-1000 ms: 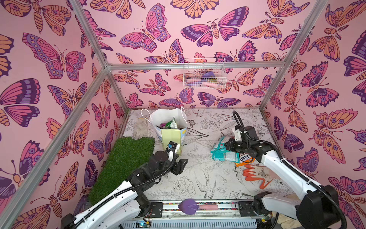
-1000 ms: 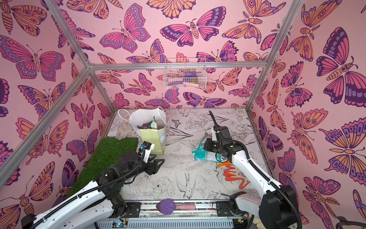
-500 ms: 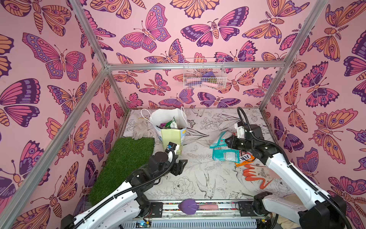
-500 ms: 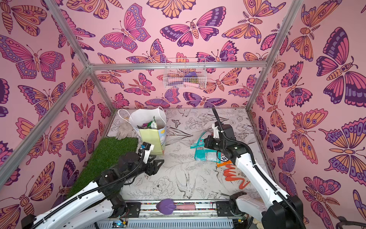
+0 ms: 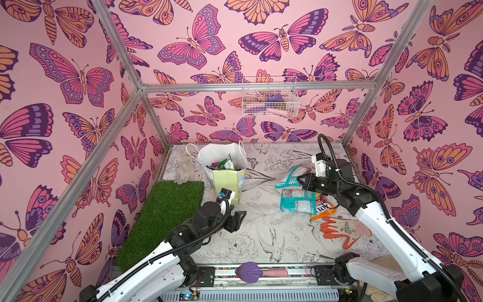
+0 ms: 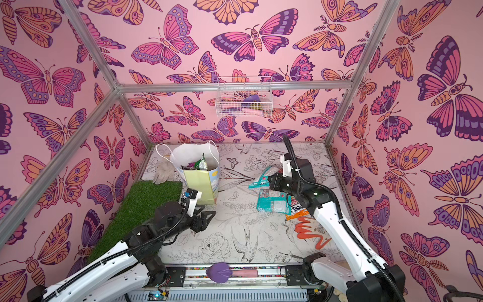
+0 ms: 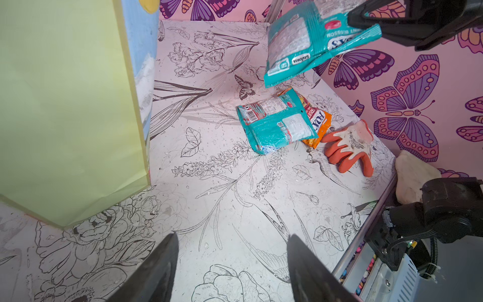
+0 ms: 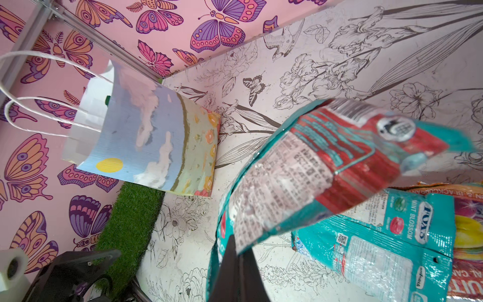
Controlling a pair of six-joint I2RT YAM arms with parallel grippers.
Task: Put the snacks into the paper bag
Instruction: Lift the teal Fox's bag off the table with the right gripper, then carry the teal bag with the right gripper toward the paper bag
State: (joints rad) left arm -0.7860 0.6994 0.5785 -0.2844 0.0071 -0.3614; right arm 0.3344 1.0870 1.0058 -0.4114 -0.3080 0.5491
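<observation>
Right gripper (image 5: 300,180) pinched one teal packet (image 5: 288,177) aloft, long axis toward lone paper bag (image 5: 226,183); second teal packet (image 5: 298,200) lay flat; left gripper (image 5: 240,219) gaped, empty.

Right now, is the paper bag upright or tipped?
Upright. The paper bag stands on its base, mouth open upward, packets showing inside.

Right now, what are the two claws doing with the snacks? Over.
Right gripper shut on teal foil packet, held aloft. Left gripper open, empty, beside tall paper gift bag. Nothing between packet and bag.

teal packet (image 7: 313,44): glossy plastic film | paper bag (image 5: 224,180): matt paper | grass mat (image 5: 167,209): rough, probably synthetic
</observation>
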